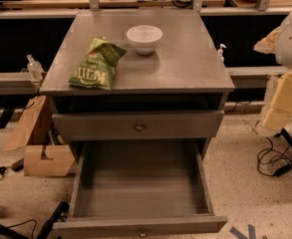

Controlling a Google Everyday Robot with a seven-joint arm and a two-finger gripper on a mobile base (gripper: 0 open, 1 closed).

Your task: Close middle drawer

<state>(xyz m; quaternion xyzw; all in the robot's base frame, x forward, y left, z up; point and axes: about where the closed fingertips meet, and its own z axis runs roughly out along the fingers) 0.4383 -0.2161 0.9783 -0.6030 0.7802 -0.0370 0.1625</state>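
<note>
The middle drawer (140, 183) of the grey cabinet is pulled far out toward the camera. Its deep grey box is empty. Its low front panel runs along the bottom edge of the view, with a small brass knob (142, 231) at its centre. Above it, the taller-fronted drawer (95, 126) with a like knob (139, 127) is nearly shut, with a dark gap under the cabinet top. The lowest drawer is hidden. My gripper (284, 101), cream-coloured under a white arm, hangs at the right edge, well right of the cabinet and touching nothing.
A green chip bag (96, 63) and a white bowl (144, 38) sit on the cabinet top (185, 68). Cardboard boxes (46, 158) stand left of the cabinet. Cables (272, 161) lie on the floor to the right. Small bottles (34, 67) stand on the ledge behind.
</note>
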